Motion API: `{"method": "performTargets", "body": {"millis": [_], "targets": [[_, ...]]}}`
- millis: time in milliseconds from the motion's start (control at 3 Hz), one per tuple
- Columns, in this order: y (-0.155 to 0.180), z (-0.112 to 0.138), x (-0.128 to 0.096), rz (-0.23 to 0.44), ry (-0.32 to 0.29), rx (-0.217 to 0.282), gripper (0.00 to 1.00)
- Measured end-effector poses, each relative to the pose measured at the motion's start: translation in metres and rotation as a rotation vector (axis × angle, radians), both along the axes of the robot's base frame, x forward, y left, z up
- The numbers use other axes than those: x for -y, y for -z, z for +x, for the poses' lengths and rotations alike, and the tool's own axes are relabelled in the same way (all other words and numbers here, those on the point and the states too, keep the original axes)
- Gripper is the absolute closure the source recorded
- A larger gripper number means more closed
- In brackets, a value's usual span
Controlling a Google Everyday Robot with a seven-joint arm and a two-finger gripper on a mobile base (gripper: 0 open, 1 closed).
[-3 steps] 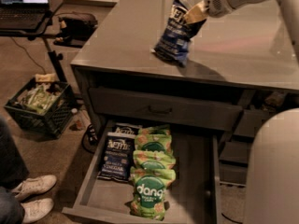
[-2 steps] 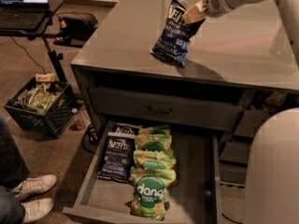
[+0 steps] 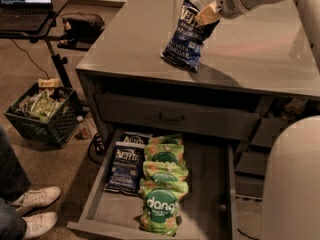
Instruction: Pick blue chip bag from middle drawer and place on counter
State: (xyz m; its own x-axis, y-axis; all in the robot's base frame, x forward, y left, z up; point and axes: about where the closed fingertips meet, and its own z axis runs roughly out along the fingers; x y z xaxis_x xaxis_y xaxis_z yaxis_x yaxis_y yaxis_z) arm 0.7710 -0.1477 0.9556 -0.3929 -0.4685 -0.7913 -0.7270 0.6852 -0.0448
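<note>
The blue chip bag (image 3: pixel 189 35) is upright at my gripper (image 3: pixel 206 17), its lower edge touching or just over the grey counter (image 3: pixel 260 54) near the front left. My gripper is opening at the bag's top right edge, and the white arm reaches in from the upper right. The middle drawer (image 3: pixel 210 184) stands pulled open below the counter. In it lie two more dark blue Kettle bags (image 3: pixel 125 164) at the left and several green dang bags (image 3: pixel 162 194) in a row down the middle.
A shut drawer with a small handle (image 3: pixel 172 118) sits just under the counter. A black crate of items (image 3: pixel 42 111) stands on the floor at left. A laptop stand (image 3: pixel 30 14) is at the upper left. A person's white shoes (image 3: pixel 35 209) are at the lower left. My white base (image 3: pixel 292 184) fills the lower right.
The gripper has started to open at the blue chip bag over the counter. The drawer and its bags have not moved.
</note>
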Motion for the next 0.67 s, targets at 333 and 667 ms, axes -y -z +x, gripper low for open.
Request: {"method": "performTargets", "body": {"millis": [333,667], "targets": [[0.0000,0.0000,0.0000,0.000,0.000,0.000,0.12],[0.0001,0.0000,-0.0001,0.000,0.000,0.000,0.00]]}}
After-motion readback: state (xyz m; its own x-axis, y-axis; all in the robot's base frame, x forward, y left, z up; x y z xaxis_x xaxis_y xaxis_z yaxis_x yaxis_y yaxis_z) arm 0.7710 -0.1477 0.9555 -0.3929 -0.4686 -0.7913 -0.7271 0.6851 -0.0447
